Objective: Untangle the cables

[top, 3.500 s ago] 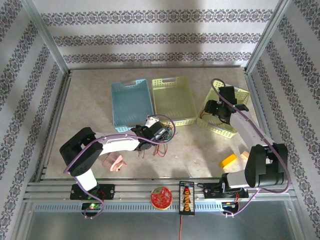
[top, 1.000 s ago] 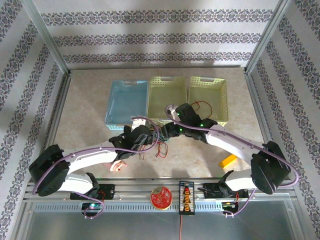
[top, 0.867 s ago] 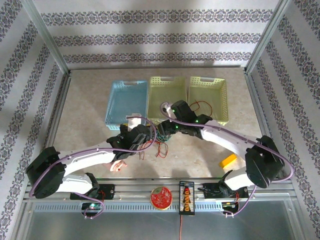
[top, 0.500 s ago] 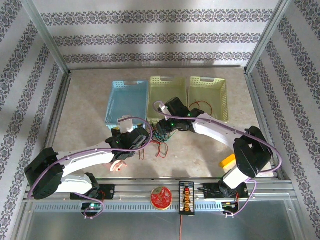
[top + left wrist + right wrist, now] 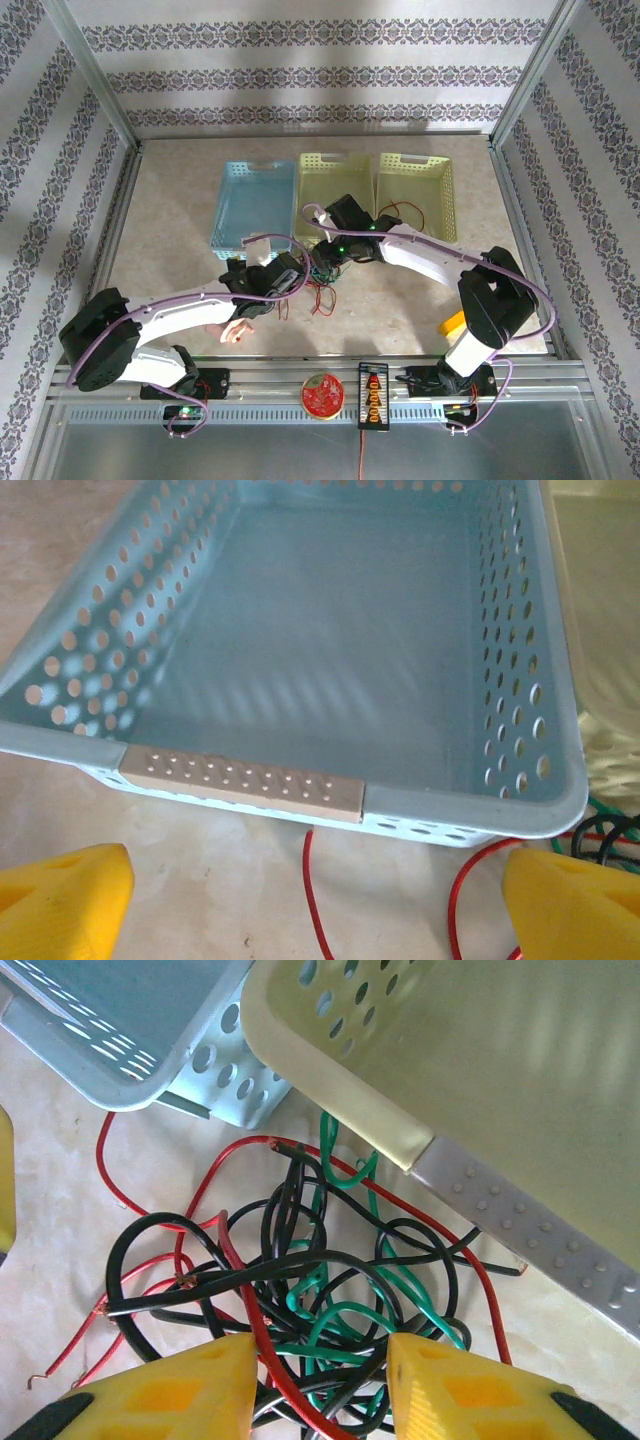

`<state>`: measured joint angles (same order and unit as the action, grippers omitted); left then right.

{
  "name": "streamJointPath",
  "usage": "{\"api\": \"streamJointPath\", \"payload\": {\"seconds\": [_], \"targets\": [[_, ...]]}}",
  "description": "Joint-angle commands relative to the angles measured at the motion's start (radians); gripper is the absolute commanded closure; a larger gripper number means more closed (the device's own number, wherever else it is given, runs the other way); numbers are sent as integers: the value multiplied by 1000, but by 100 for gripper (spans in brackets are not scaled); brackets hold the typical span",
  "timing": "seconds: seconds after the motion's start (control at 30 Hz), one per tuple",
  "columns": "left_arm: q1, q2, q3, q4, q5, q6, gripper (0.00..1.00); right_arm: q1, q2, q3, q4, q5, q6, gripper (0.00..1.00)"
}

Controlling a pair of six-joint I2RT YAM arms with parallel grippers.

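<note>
Up close — knotted cables (image 5: pixel 305 1295) between right fingers (image 5: pixel 165 1395); overhead — 3 baskets (image 5: pixel 338 158).

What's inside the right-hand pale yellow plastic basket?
A thin red wire lies in the pale yellow perforated plastic basket, toward its near left. The right arm covers that near corner, so anything beneath is hidden.

Bright, even light falls from above. Ahead of the left gripper (image 5: pixel 315 905), pale streaks of glare lie on the floor of the blue basket (image 5: pixel 510 630); that gripper's yellow fingertips (image 5: pixel 60 900) look soft. Inside the right gripper (image 5: pixel 320 1390) the wires (image 5: pixel 300 1260) are sharp, with faint shadows on the desk (image 5: pixel 60 1250).
</note>
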<state>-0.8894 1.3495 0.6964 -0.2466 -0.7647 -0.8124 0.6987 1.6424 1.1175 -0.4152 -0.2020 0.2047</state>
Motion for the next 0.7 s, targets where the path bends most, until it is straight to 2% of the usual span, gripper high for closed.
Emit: {"api": "streamJointPath", "payload": {"seconds": [0.0,0.17,0.37,0.53,0.67], "targets": [[-13,12,25,21,27,44,5,15,19,26,-15,-13,-8,65],[-13,17,6,128,111,121,5,15,18,18,-10,-4,0,78],[-13,38,-19,287,266,209,5,9,-29,2,7,38,8,87],[-13,75,10,307,327,252,5,-11,-82,-14,33,47,35,94],[-13,97,23,324,364,273,5,-45,-127,-36,68,-25,78,96]]}}
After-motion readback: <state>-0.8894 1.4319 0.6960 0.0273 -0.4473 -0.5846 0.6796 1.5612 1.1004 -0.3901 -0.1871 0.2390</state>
